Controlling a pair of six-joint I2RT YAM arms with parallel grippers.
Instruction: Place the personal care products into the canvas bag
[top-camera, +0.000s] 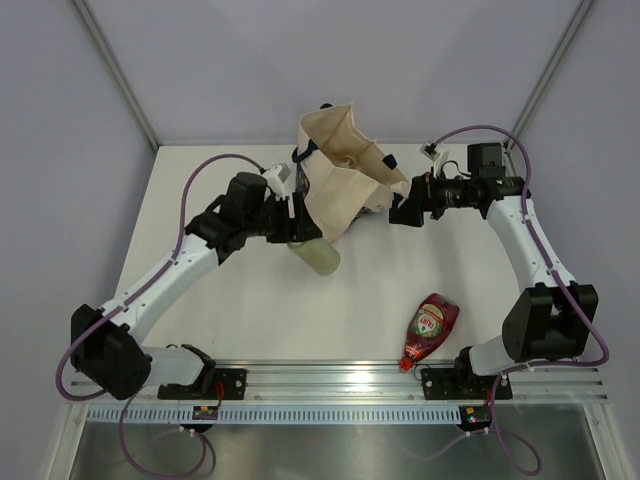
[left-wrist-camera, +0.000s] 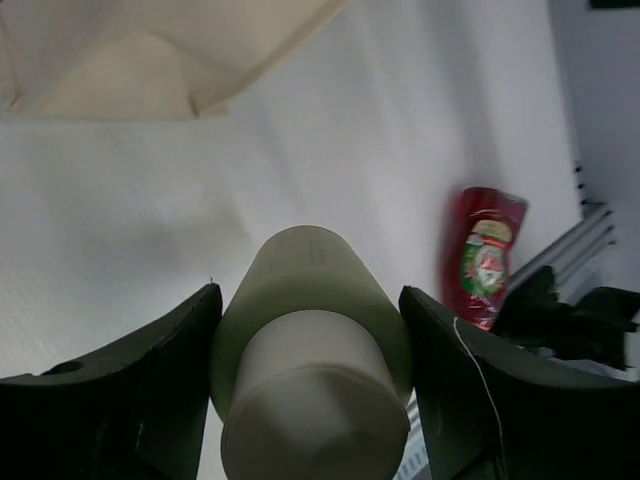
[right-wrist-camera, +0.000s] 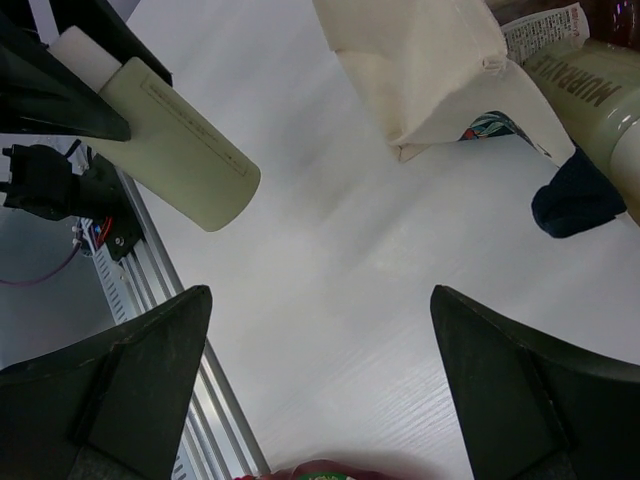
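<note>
Only legible text: "MURRA…" in dark capitals, tail of word uncertain, on pale green bottle (right-wrist-camera: 600, 90), ahead of right gripper (right-wrist-camera: 320, 295), off to one side past its finger. White tag (right-wrist-camera: 545, 30) just beside that bottle: small print, can't read. Red bottle (left-wrist-camera: 485, 255), out past one left gripper (left-wrist-camera: 310, 290) finger: oval label logo, too blurred. Sage bottle (right-wrist-camera: 180, 140) between left fingers: faint print, unreadable.

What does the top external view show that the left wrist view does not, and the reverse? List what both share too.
Only top external: the right gripper, open beside the canvas bag. Only left wrist: the left gripper close up, its fingers pressed against both sides of the sage-green bottle. Both: that bottle, the dark-red bottle, the bag's cloth, the table.
</note>
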